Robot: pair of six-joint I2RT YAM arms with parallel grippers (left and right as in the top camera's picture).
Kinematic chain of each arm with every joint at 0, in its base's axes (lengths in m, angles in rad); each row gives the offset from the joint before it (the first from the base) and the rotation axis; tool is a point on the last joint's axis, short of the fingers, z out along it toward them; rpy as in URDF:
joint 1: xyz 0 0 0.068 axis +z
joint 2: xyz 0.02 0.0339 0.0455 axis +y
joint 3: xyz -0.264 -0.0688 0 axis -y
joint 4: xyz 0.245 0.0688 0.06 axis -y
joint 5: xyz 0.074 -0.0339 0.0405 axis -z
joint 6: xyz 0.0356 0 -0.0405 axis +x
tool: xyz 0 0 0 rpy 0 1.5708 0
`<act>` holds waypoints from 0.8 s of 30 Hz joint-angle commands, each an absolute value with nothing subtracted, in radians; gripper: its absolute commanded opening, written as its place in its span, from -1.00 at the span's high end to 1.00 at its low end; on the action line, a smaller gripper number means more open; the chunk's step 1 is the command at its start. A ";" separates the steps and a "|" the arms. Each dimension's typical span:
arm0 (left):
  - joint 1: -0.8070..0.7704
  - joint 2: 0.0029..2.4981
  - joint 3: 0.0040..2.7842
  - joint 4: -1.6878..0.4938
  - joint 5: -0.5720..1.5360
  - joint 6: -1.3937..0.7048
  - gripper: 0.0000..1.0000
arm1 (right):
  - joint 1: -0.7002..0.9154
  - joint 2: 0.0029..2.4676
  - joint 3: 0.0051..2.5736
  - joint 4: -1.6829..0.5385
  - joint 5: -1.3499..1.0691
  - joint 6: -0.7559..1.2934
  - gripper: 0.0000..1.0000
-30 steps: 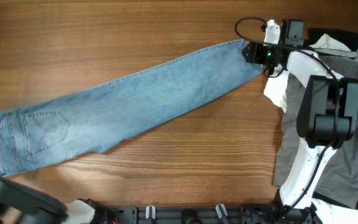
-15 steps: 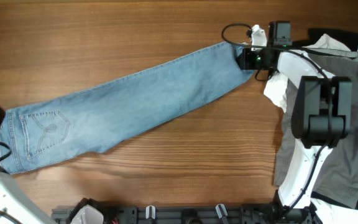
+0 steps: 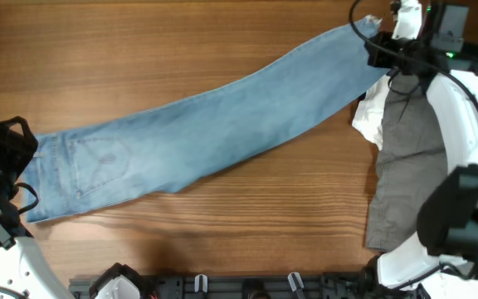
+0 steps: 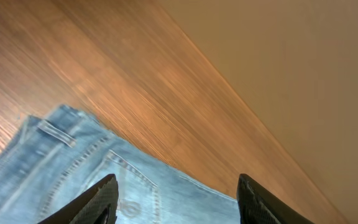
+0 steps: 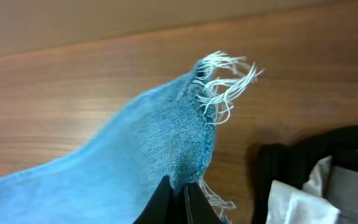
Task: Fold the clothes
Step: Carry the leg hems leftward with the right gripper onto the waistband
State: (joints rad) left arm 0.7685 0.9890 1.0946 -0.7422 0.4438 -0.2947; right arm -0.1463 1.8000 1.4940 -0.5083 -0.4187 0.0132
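Your right gripper (image 5: 178, 198) is clenched on the jeans (image 3: 214, 124) at the leg end, with the frayed hem (image 5: 225, 74) sticking up past the fingertips, threads loose. Overhead, the jeans lie stretched diagonally across the bench (image 3: 222, 241), waist at lower left, hem at upper right, back pocket (image 3: 98, 159) facing up. Your left gripper (image 4: 176, 200) is released: fingers (image 4: 103, 200) spread wide over the waist corner, gripping nothing. They don't touch the denim. The left wrist view is blurred, though pocket stitching shows between the fingers. On the right, a grey garment (image 3: 413, 166) and a white cloth (image 3: 368, 116) sit in a pile just beside the hem end.
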 commanded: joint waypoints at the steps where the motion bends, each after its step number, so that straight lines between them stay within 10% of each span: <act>1: 0.754 0.978 1.094 -0.746 0.458 -0.303 -0.21 | -0.113 1.744 1.500 -0.528 -0.428 0.002 0.91; 13: 0.755 0.881 1.179 -0.746 0.505 -0.343 -0.31 | 0.253 1.646 1.500 -0.547 -0.690 0.175 0.91; 24: 0.755 0.879 1.315 -0.665 0.569 -0.530 -0.36 | 0.844 1.726 1.499 -0.258 -0.413 0.296 0.91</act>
